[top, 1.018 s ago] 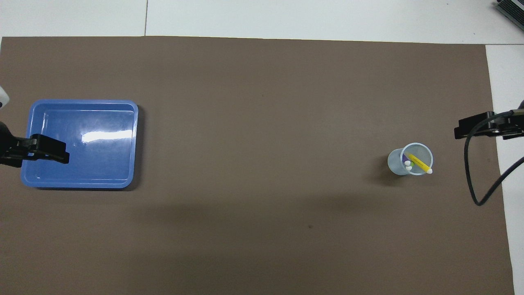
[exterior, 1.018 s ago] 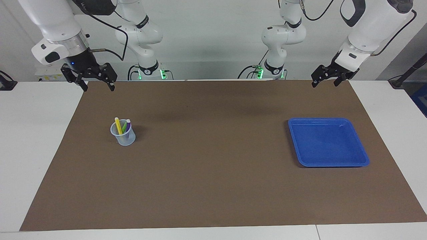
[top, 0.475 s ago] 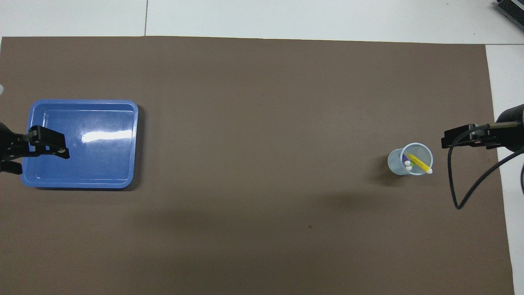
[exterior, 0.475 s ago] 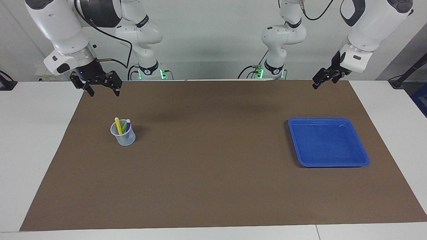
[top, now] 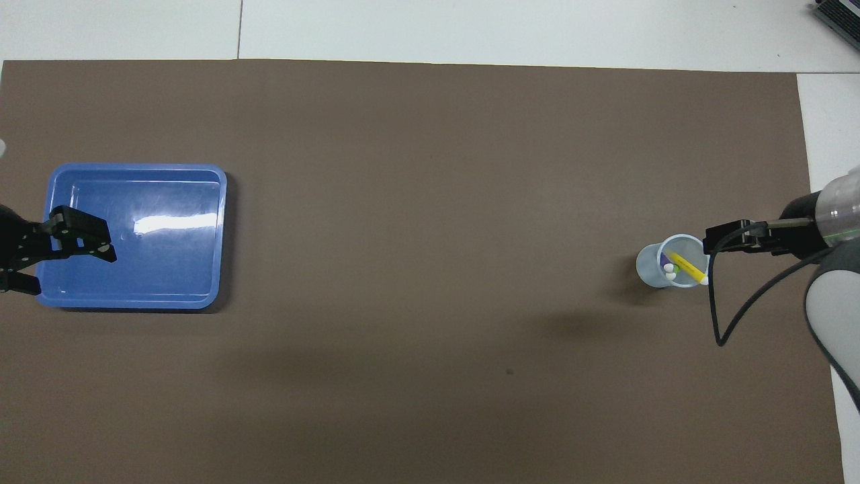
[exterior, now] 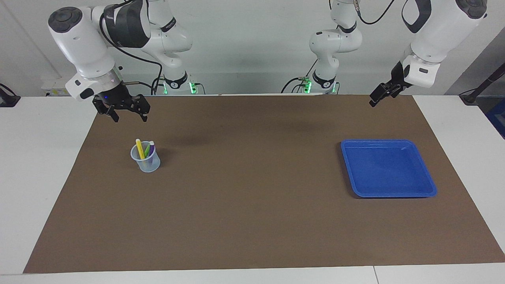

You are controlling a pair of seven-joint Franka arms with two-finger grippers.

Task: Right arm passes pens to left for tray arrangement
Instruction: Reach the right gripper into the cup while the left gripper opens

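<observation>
A yellow pen [exterior: 139, 147], a green pen [exterior: 147, 150] and a purple pen [exterior: 151, 148] stand in a translucent pale-blue cup [exterior: 146, 162] toward the right arm's end of the mat; from above the cup [top: 655, 265] shows the yellow pen [top: 686, 267] leaning across it. My right gripper [exterior: 130, 117] hangs open over the mat close beside the cup, touching nothing. The blue tray [exterior: 388, 167] lies bare toward the left arm's end. My left gripper [exterior: 378, 97] is raised and holds nothing; from above the left gripper [top: 70, 269] stands open over the tray's [top: 161, 269] edge.
A brown mat [exterior: 252, 205] covers most of the white table [exterior: 35, 157]. A black cable [top: 729, 316] loops down from the right wrist beside the cup.
My right gripper has come down and moved over the mat toward the cup. The left wrist has turned, so its gripper now shows edge-on. Pens, cup and tray have not moved.
</observation>
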